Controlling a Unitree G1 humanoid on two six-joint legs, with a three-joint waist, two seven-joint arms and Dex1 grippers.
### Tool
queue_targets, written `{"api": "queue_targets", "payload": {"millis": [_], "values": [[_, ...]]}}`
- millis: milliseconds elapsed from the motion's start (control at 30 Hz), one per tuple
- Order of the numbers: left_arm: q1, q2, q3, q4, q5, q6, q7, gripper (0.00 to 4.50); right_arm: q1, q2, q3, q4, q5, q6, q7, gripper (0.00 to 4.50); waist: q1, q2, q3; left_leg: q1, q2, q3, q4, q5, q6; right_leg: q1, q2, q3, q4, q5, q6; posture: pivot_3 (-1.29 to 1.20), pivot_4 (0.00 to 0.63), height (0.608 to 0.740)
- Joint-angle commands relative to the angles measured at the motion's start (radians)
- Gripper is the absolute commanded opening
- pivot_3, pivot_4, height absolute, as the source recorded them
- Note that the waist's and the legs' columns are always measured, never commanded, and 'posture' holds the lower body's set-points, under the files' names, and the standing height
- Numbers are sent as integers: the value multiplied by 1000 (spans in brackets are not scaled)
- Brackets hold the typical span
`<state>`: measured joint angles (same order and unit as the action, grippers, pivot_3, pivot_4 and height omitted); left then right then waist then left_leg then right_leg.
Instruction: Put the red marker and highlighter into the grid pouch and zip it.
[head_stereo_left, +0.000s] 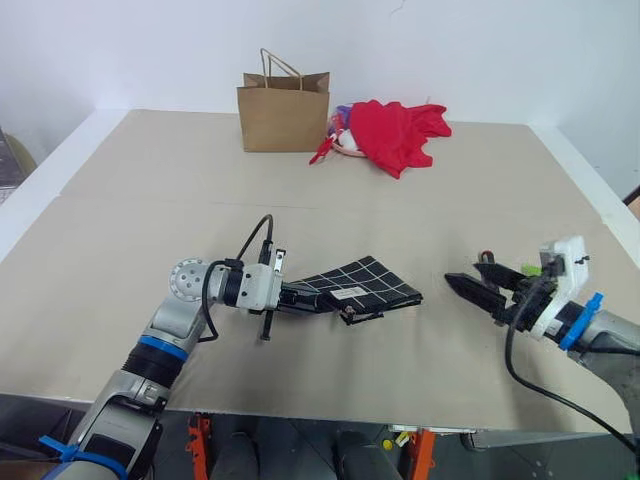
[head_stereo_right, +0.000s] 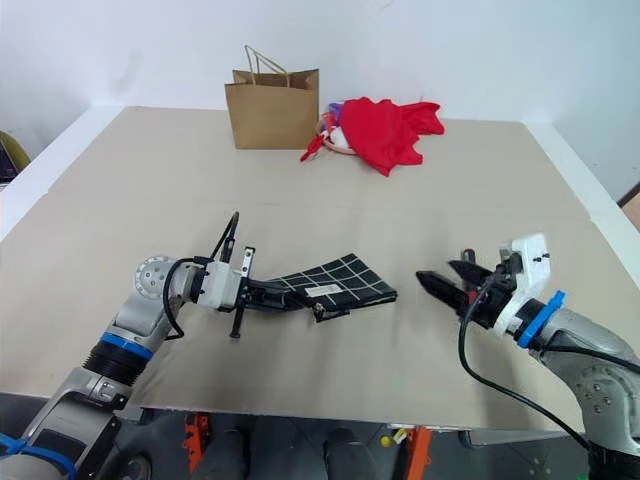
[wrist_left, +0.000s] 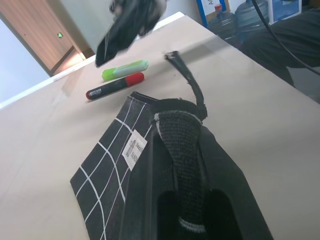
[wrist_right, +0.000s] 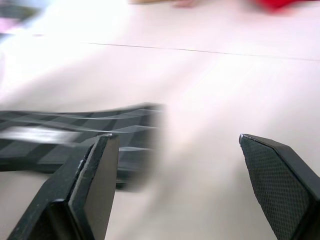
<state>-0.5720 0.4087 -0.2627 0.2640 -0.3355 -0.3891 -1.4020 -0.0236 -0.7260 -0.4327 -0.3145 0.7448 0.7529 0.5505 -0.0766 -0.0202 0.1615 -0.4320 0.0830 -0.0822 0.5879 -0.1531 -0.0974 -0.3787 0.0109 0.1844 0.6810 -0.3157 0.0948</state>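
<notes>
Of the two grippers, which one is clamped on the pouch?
The left gripper: it is shut on the grid pouch's edge. The right gripper hangs open beside the pouch, holding nothing.

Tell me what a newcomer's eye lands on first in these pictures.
The grid pouch at the table's middle, one end lifted in the shut left gripper, draws the eye first. To its right the right gripper hangs open and empty, with the red marker and highlighter side by side on the table near it. At the far edge stand a brown paper bag and a red cloth.
</notes>
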Motion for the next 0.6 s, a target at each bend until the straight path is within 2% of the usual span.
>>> {"api": "queue_targets", "payload": {"millis": [33, 133, 300, 533, 600], "values": [[-17, -5, 33, -45, -30, 18, 10, 0, -7, 50, 32, 54, -166, -158, -78, 4176, 0, 1, 1, 0, 0, 0, 0, 0, 0, 0, 0, 0, 0, 0, 0, 0, 150, 740], [-10, -6, 42, -76, -43, 56, 24, 0, -5, 83, 34, 99, -246, -222, -125, 4176, 1, 4, 2, 0, 0, 0, 0, 0, 0, 0, 0, 0, 0, 0, 0, 0, 150, 740], [2, 0, 49, -107, -38, 74, 34, 0, 5, 113, 21, 130, -290, -249, -156, 4176, 0, 7, 3, 0, 0, 0, -1, 0, 0, 0, 0, 0, 0, 0, 0, 0, 150, 740], [7, -2, 59, -130, -36, 80, 49, 0, 18, 168, 41, 117, -286, -176, -197, 4176, 0, 8, 3, 0, 0, 0, -1, 0, 0, 0, 0, 0, 0, 0, 0, 0, 150, 740], [6, -9, 63, -129, -34, 71, 57, 0, 16, 181, 50, 120, -294, -160, -211, 3636, 0, 8, 3, 0, 0, 0, -1, 0, 0, 0, 0, 0, 0, 0, 0, 0, 150, 740]]}}
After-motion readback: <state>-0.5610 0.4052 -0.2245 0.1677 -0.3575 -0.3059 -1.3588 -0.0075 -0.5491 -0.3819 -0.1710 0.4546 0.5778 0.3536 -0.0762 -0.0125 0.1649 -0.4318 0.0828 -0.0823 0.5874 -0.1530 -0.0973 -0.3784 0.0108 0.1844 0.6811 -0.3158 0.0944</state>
